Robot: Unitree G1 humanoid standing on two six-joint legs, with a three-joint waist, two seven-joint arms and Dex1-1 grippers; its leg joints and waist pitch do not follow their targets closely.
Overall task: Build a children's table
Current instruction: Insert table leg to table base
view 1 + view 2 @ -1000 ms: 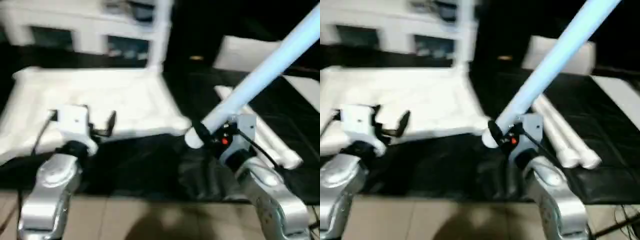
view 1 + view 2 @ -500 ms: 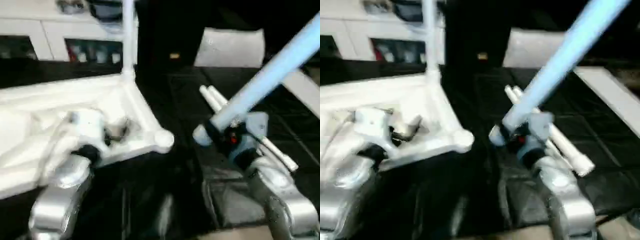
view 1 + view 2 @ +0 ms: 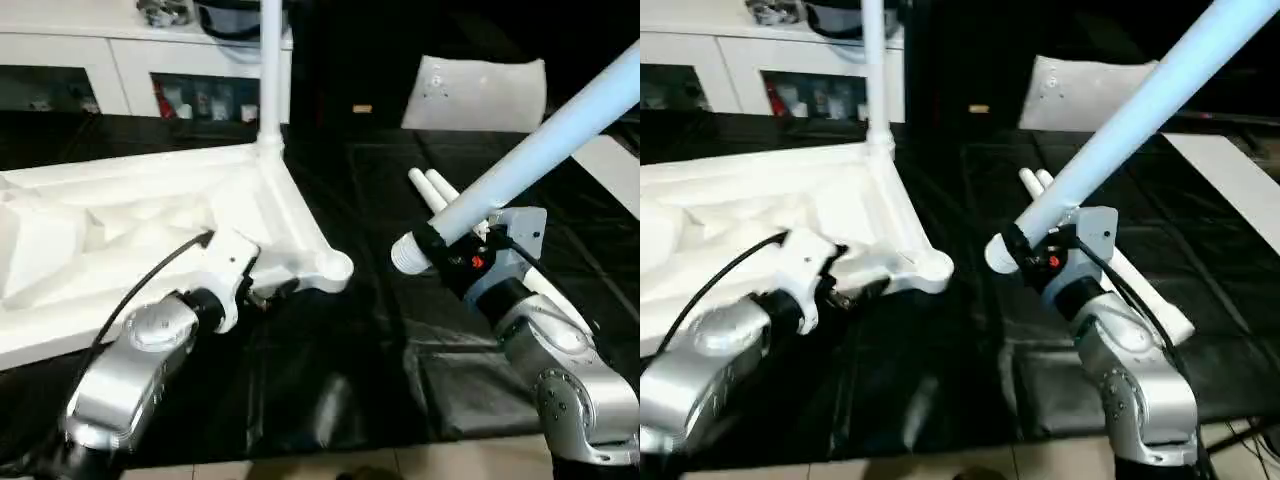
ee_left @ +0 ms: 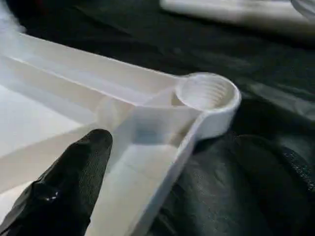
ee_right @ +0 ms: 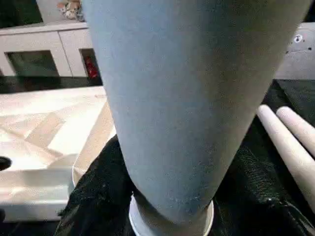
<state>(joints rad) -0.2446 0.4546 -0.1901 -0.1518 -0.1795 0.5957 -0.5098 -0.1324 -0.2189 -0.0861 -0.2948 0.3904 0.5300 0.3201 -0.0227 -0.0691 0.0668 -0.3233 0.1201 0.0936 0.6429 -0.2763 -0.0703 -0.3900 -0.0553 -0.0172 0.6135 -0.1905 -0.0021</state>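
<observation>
The white plastic ribbed tabletop [image 3: 120,230] lies upside down on the black mat [image 3: 330,350], one leg upright in its far corner. The left hand [image 3: 262,290] gapes wide at the near corner socket [image 4: 206,93]. The right hand [image 3: 440,245] grips a long white tapered leg [image 3: 540,150], tilted.

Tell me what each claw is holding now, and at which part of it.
The right claw holds a white table leg near its threaded lower end. The left claw is open beside the tabletop near the corner socket, holding nothing.
</observation>
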